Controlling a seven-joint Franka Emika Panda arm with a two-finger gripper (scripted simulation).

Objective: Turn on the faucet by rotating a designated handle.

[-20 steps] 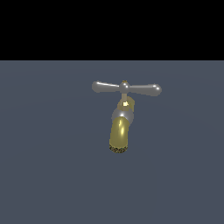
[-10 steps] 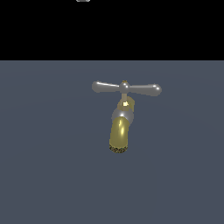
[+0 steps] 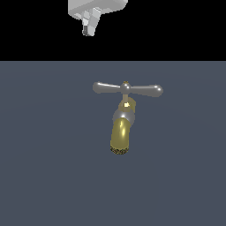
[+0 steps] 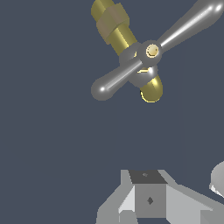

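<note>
Overhead, the claw (image 3: pixel 89 27), its opening indiscernible, hangs well apart from the unlabelled handle (image 3: pixel 127 89).

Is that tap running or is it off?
Cannot tell for sure. No water shows at the faucet's mouth, and the gripper hangs clear of the handle, touching nothing.

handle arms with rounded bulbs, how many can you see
2. Both on the handle: one bulb toward the exterior view's left, the other bulb toward its right.
</note>
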